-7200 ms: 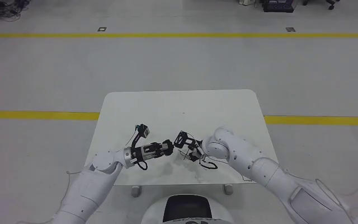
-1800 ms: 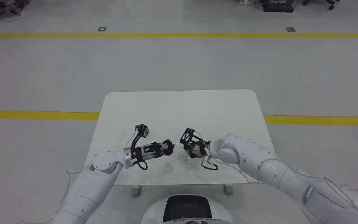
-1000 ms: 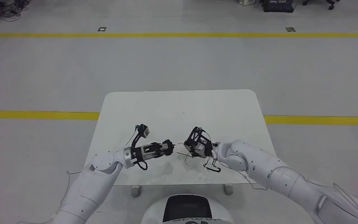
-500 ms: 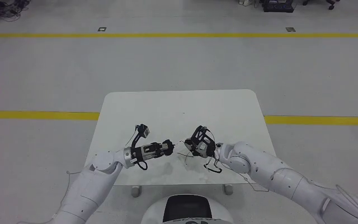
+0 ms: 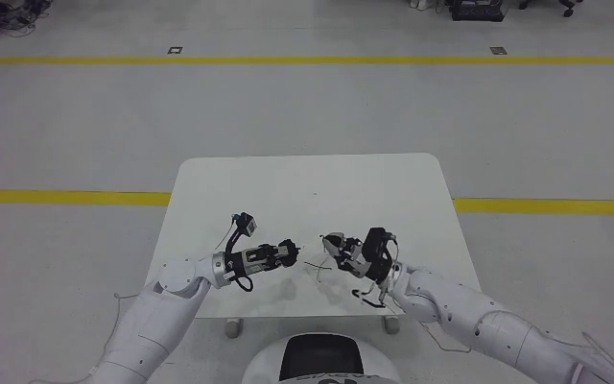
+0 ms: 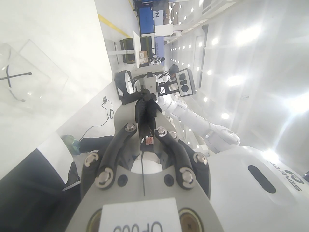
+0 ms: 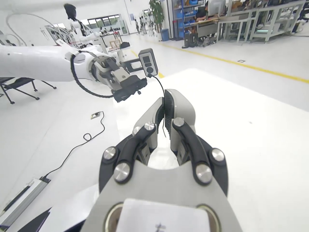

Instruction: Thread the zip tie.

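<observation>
The zip tie is a thin black strip. My right gripper (image 7: 165, 108) is shut on it, and a short tail (image 7: 164, 131) hangs behind the pads. My left gripper (image 6: 145, 102) is shut on a black strip too, whose tail (image 6: 143, 170) runs back between the fingers. In the top view both grippers hover over the table's near middle, the left gripper (image 5: 291, 252) facing the right gripper (image 5: 329, 242) across a small gap. The right wrist view shows the left gripper (image 7: 129, 86) a little way ahead.
The white table (image 5: 307, 182) is bare at the back and sides. A clear plastic sheet (image 6: 31, 78) with loose black zip ties (image 6: 14, 77) lies on it near the grippers. Faint thin strips (image 5: 319, 269) lie below the gap.
The right arm has swung round and lifted its gripper well up from the table. The left arm has stayed in place.
</observation>
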You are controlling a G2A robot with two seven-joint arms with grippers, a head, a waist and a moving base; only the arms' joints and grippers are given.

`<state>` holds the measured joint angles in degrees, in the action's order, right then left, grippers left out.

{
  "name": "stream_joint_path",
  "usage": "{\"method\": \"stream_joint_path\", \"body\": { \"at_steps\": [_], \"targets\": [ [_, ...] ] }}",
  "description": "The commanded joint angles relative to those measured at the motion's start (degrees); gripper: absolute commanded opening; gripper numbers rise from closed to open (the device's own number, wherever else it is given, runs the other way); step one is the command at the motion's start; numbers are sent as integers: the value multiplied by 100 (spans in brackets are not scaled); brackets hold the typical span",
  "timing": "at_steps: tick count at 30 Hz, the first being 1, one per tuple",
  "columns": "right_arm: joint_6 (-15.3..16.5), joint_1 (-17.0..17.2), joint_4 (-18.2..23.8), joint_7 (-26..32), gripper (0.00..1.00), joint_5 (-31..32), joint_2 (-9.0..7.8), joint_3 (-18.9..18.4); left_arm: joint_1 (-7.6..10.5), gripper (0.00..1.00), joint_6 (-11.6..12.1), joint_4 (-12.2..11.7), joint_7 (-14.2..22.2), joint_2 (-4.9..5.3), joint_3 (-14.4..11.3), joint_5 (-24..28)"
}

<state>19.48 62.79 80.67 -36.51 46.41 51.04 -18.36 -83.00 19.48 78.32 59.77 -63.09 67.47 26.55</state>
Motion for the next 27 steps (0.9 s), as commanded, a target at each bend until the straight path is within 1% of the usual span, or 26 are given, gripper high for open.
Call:
{"method": "stream_joint_path", "body": {
  "at_steps": [1,9,10,12,13,16,17,20,22,25,27],
  "targets": [
    [0,-53,-8,-90,0,-36,-8,100,0,0,0,0,0,0,0,0],
    [0,-53,-8,-90,0,-36,-8,100,0,0,0,0,0,0,0,0],
    [0,-5,91,-227,0,-160,4,53,0,0,0,0,0,0,0,0],
    [0,128,208,-677,0,-322,25,17,0,0,0,0,0,0,0,0],
    [0,183,211,-1017,0,-349,38,-1,0,0,0,0,0,0,0,0],
    [0,259,206,-1654,0,-336,92,82,0,0,0,0,0,0,0,0],
    [0,270,179,-1907,0,-341,120,161,0,0,0,0,0,0,0,0],
    [0,203,39,-2310,0,-379,197,359,0,0,0,0,0,0,0,0],
    [0,131,-48,-2472,0,-449,255,494,0,0,0,0,0,0,0,0],
    [0,-28,-212,-2595,0,-573,363,712,0,0,0,0,0,0,0,0],
    [0,-126,-254,-2542,0,-706,451,862,0,0,0,0,0,0,0,0]
  ]
}}
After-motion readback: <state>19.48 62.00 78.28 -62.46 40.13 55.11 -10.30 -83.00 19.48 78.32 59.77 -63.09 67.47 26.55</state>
